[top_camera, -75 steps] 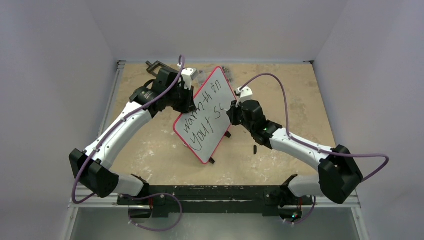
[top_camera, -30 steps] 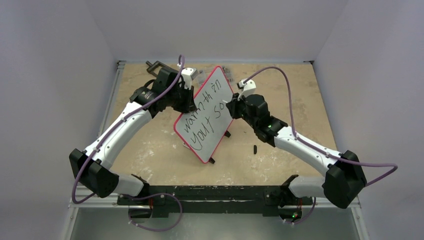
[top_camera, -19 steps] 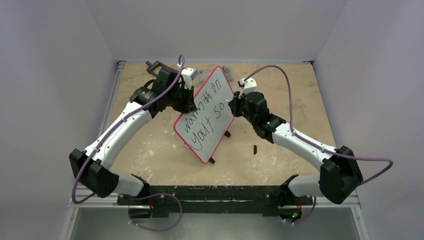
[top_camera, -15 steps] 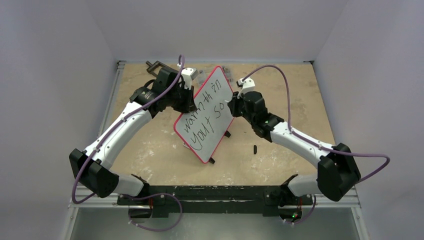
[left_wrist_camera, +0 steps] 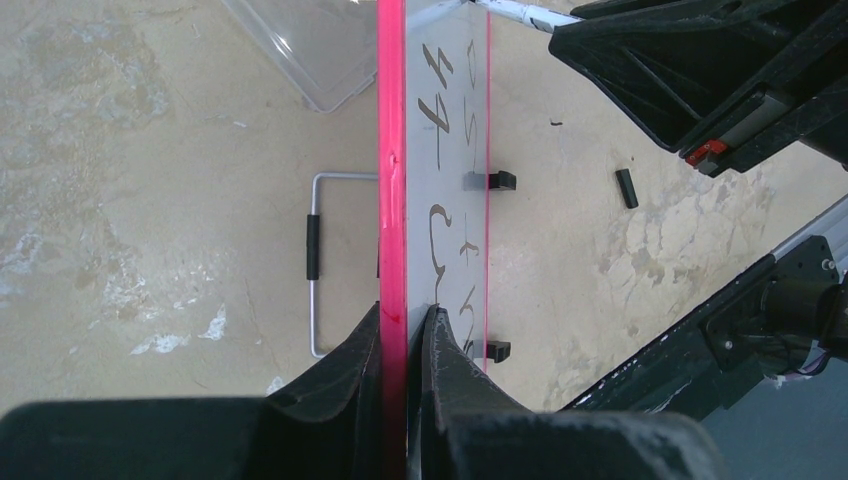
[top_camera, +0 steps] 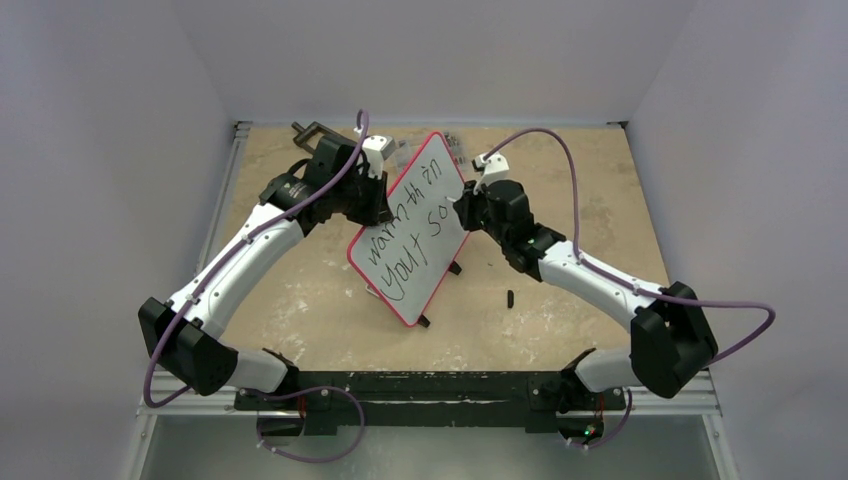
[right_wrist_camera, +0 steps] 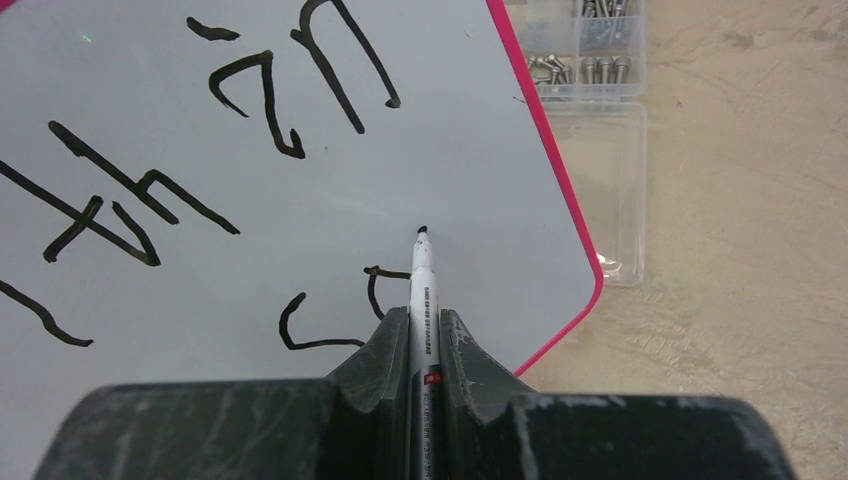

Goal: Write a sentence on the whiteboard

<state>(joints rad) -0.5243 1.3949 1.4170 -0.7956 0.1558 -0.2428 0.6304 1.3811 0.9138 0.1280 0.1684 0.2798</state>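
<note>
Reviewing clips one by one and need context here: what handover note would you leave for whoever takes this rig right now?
Left hand: shut on the whiteboard rim, holding it tilted up.
Right hand: shut on the marker, tip over the board's second line.
Done: the sentence reads roughly "warmth in your so".
Left: finish the last word.
</note>
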